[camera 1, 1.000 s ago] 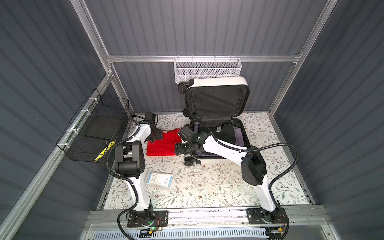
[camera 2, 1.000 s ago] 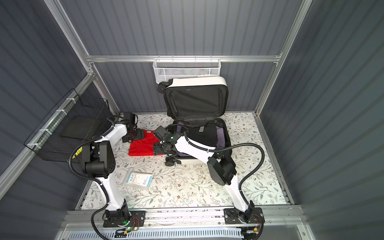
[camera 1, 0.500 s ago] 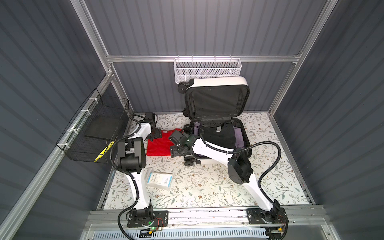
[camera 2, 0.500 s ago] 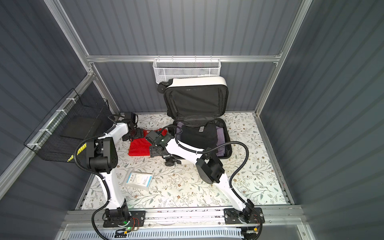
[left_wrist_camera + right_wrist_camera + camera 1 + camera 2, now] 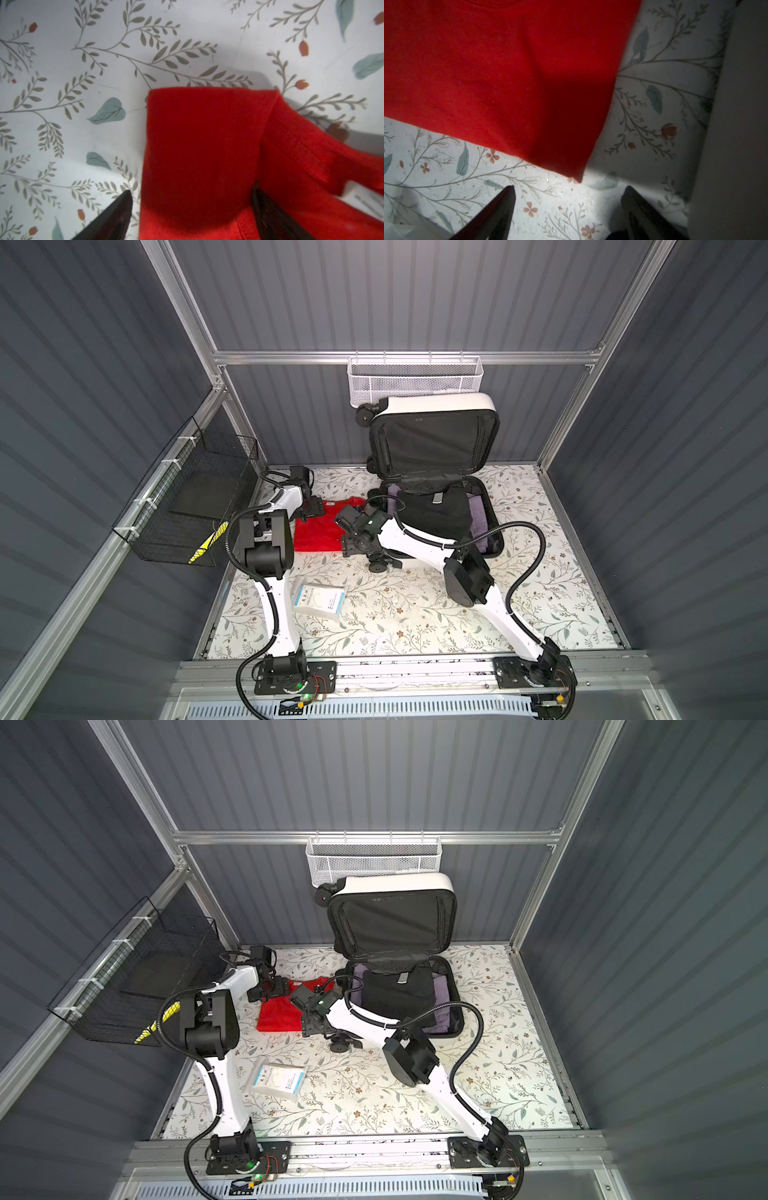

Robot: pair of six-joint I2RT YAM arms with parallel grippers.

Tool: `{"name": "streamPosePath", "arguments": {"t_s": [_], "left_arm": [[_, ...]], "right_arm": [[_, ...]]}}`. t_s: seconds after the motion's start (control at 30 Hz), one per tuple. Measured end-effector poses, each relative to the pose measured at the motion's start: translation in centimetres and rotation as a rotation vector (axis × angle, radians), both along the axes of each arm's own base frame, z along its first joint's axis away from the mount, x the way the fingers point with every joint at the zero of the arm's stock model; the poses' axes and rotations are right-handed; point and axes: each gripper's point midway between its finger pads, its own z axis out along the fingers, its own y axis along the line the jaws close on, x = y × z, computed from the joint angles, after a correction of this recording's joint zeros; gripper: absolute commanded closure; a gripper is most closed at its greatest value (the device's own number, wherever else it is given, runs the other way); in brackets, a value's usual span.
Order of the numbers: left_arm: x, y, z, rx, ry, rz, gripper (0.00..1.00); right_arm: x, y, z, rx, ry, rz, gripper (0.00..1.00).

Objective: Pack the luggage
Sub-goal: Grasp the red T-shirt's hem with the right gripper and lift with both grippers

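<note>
floral mat [image 5: 415,614], grey walls [image 5: 415,294], alu frame [image 5: 291,357], luggage [image 5: 436,403]

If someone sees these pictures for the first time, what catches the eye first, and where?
The bright red garment lies on the floral table, left of the luggage. The white luggage stands open at the back, lid upright, dark clothes inside. Both open end effectors meet at the garment: the left end effector astride one fold, the right end effector beside a corner.
</note>
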Motion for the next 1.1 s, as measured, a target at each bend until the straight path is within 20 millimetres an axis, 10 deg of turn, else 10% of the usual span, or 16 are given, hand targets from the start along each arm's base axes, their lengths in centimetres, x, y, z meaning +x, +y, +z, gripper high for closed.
{"name": "streamPosePath", "arguments": {"t_s": [0.57, 0.73, 0.93, 1.1], "left_arm": [[0.7, -0.6, -0.3, -0.145, -0.034, -0.006, 0.21], [0.8, -0.7, -0.7, -0.168, -0.046, -0.006, 0.41], [1.1, -0.8, -0.8, -0.216, -0.067, 0.007, 0.97], [0.8, -1.5, 0.2, -0.255, -0.081, 0.004, 1.0]], "right_arm": [[0.6, 1.7, -1.7, 0.093, 0.06, -0.019, 0.35], [0.6, 2.1, -1.8, 0.118, 0.075, -0.009, 0.62], [1.0, 2.4, -1.7, 0.157, 0.093, 0.007, 0.97], [1.2, 2.3, -0.6, 0.192, 0.107, 0.029, 1.0]]}}
